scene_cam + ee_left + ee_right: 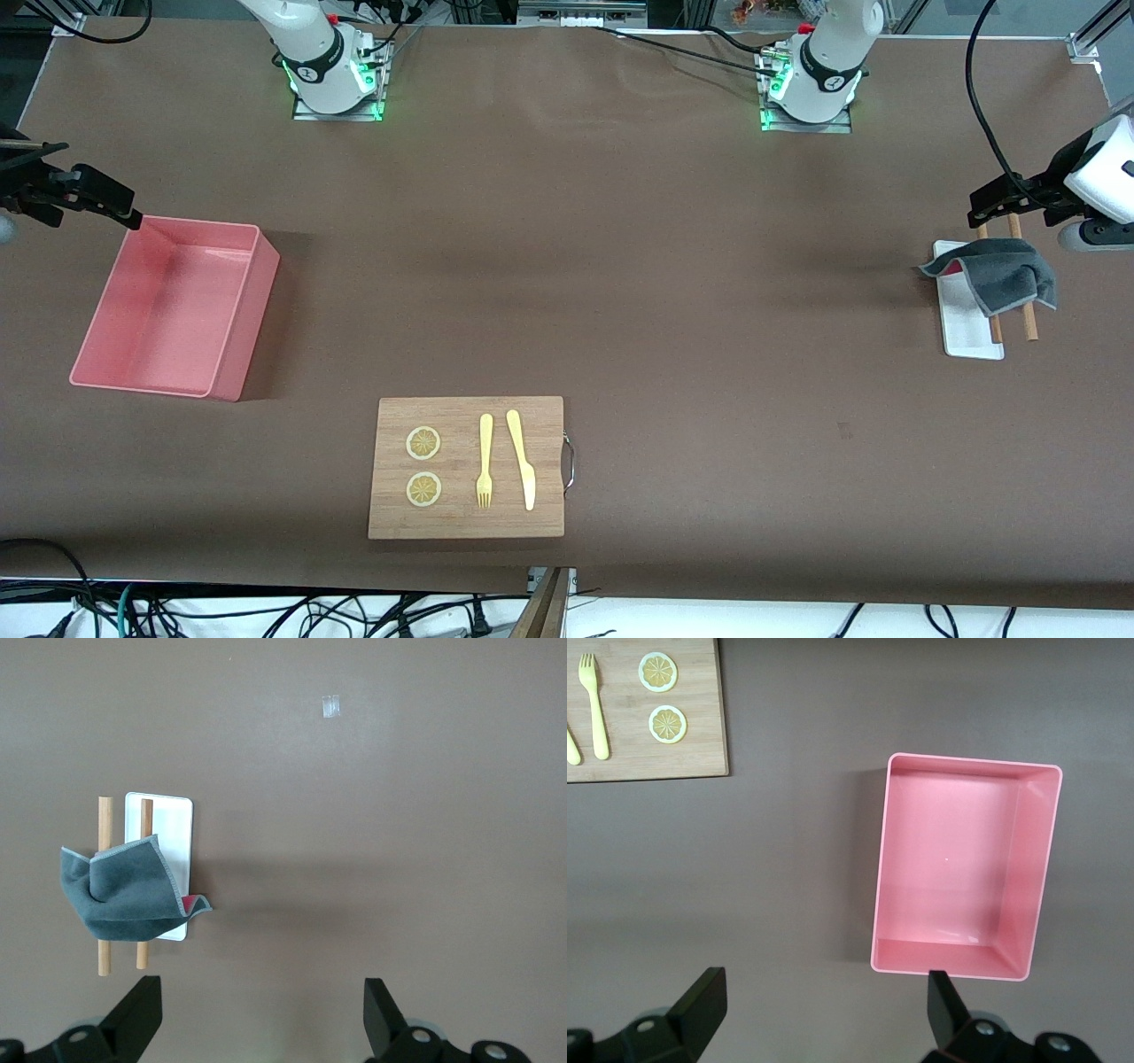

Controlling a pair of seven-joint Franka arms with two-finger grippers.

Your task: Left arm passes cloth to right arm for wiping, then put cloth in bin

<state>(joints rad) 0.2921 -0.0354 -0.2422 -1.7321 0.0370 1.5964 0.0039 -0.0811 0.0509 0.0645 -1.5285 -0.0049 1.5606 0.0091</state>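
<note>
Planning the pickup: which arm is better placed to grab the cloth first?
Left. The left gripper, open, hangs beside the cloth draped on two wooden rods, while the right gripper is over the bin.

The cloth is soft, matt grey fabric over two bare wood rods and a glossy white tray. The bin is smooth pink plastic; the board grained wood; the worktop matt brown.

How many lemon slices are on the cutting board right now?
2. Both lie on the wooden board, at its end toward the bin: one slice farther from the front camera, the other slice nearer, beside the fork. None look hidden.
</note>
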